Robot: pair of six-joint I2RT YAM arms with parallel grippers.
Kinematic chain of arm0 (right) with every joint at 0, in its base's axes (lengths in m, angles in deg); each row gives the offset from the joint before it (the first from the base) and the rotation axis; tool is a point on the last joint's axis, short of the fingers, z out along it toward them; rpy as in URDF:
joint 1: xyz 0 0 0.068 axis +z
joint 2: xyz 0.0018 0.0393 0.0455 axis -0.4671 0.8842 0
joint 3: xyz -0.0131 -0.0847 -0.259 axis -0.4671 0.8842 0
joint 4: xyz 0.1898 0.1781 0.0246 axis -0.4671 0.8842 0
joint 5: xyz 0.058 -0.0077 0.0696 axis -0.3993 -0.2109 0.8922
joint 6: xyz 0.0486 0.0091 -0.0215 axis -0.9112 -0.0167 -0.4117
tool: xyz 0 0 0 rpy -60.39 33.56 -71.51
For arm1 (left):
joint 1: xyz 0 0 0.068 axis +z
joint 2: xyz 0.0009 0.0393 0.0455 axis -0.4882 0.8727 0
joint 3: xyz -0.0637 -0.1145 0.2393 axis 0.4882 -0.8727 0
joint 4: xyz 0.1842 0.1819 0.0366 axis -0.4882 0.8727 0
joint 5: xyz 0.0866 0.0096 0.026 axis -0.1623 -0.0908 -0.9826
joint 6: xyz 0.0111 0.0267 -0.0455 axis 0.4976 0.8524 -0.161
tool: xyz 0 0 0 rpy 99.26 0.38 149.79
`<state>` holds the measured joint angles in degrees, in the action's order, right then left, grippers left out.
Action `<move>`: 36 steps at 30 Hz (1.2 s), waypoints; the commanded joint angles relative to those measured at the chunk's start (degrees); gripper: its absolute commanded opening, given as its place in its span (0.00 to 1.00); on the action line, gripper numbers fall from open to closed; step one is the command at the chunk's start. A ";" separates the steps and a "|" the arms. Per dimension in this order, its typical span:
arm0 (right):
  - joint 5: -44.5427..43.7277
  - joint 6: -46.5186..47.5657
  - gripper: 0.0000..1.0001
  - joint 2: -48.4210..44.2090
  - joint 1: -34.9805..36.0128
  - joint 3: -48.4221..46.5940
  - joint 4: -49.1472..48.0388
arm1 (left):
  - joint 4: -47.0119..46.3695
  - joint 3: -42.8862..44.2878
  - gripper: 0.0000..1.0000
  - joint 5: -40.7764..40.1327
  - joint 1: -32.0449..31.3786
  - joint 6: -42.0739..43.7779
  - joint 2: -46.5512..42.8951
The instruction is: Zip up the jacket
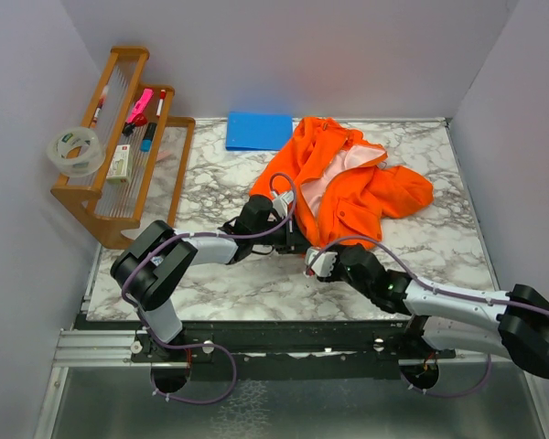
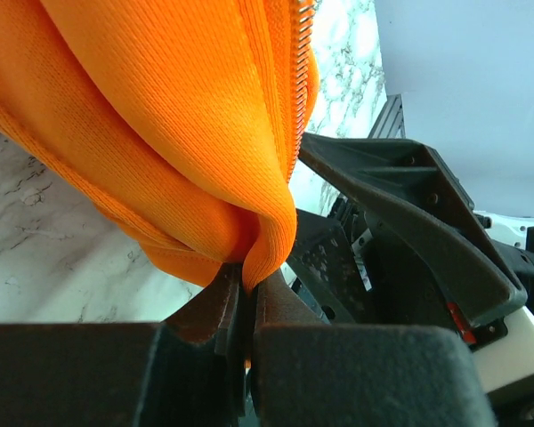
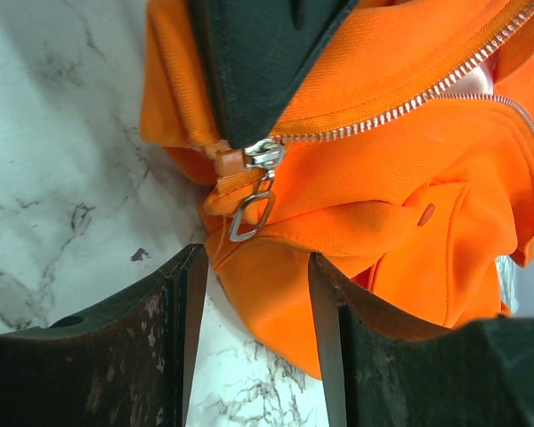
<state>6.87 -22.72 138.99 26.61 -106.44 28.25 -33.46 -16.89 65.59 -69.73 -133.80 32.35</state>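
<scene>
Clenched black fingers of the left hand [image 2: 246,283] pinch the hem fold of the jacket [image 1: 348,187], just beside its zipper teeth [image 2: 298,53]. Right hand [image 3: 256,267] is released, its fingers spread on either side below the zipper slider [image 3: 265,153]. On the marble bench [image 1: 256,288] the jacket's long axis runs from the hem, near the arms, to the collar, toward the far wall.

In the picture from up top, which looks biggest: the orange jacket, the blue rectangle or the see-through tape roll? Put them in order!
1. The orange jacket, biggest by far.
2. The blue rectangle.
3. The tape roll, smallest.
</scene>
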 commanded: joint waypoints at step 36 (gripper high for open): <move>10.25 -0.11 0.35 2.96 -3.83 -1.74 -10.52 | -2.07 -0.27 0.00 0.20 -0.02 0.07 1.69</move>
<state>14.15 -21.54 141.48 23.03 -106.49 19.73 -33.94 -16.92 65.59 -69.73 -133.89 33.38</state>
